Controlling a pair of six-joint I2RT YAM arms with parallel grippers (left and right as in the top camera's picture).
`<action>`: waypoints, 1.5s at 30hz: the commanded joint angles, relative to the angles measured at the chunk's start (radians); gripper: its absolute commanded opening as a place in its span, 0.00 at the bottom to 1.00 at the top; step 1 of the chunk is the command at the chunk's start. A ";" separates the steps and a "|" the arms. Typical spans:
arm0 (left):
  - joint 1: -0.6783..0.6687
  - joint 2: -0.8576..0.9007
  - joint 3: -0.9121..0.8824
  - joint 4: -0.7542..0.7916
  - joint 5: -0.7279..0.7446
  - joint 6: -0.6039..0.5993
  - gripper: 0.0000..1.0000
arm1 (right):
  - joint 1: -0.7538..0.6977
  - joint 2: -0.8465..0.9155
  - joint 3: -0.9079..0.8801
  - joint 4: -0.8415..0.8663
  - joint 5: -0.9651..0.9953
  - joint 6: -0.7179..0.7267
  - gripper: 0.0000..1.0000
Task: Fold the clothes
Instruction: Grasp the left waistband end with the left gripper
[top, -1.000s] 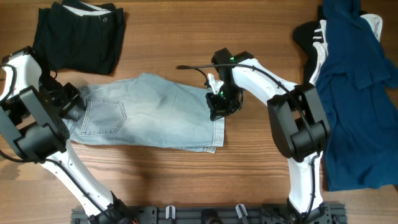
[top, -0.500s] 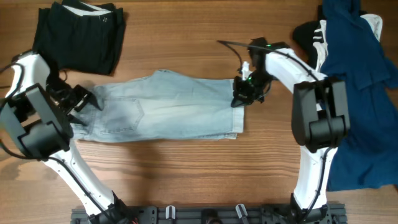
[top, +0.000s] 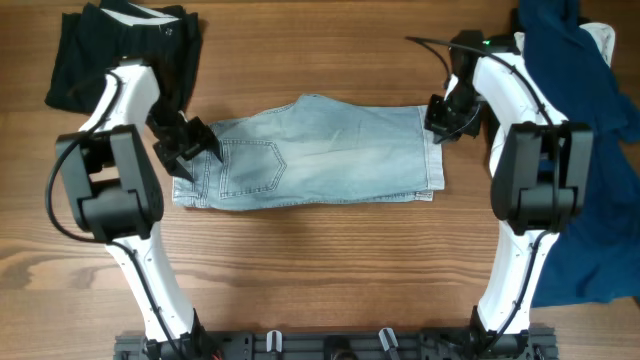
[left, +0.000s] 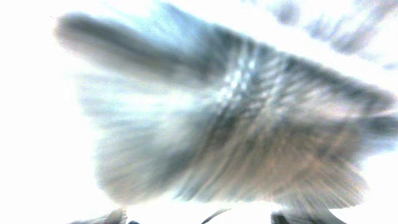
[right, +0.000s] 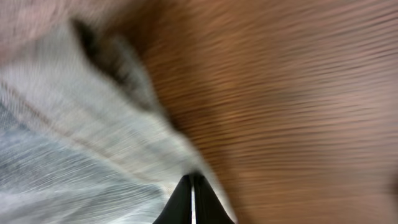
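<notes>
The light-blue denim jeans (top: 330, 150) lie folded lengthwise across the middle of the table, with a stitched back pocket near their left end. My left gripper (top: 190, 152) is at the jeans' left edge, partly open. The left wrist view is badly blurred and shows only denim (left: 236, 124) up close. My right gripper (top: 440, 122) is at the jeans' far right corner. In the right wrist view its fingers (right: 191, 182) are pinched together on the denim's edge (right: 74, 162).
A folded black garment (top: 120, 50) lies at the far left corner. A navy garment (top: 594, 268) is spread along the right edge, with white and black clothes (top: 503, 62) beside it at the far right. Bare wood table (top: 320, 270) shows in front of the jeans.
Both grippers have dragged the jeans to the right and a little farther back. The whole garment has shifted with them and lies flatter.
</notes>
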 joint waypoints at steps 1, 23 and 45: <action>0.072 -0.074 0.000 0.020 -0.062 0.003 0.73 | -0.008 -0.109 0.028 -0.030 0.078 0.016 0.37; 0.253 -0.058 -0.044 0.155 0.198 0.475 1.00 | 0.019 -0.138 0.028 0.018 -0.009 -0.058 0.70; 0.134 -0.058 -0.230 0.282 0.250 0.471 0.04 | 0.019 -0.138 0.028 0.030 -0.009 -0.063 0.72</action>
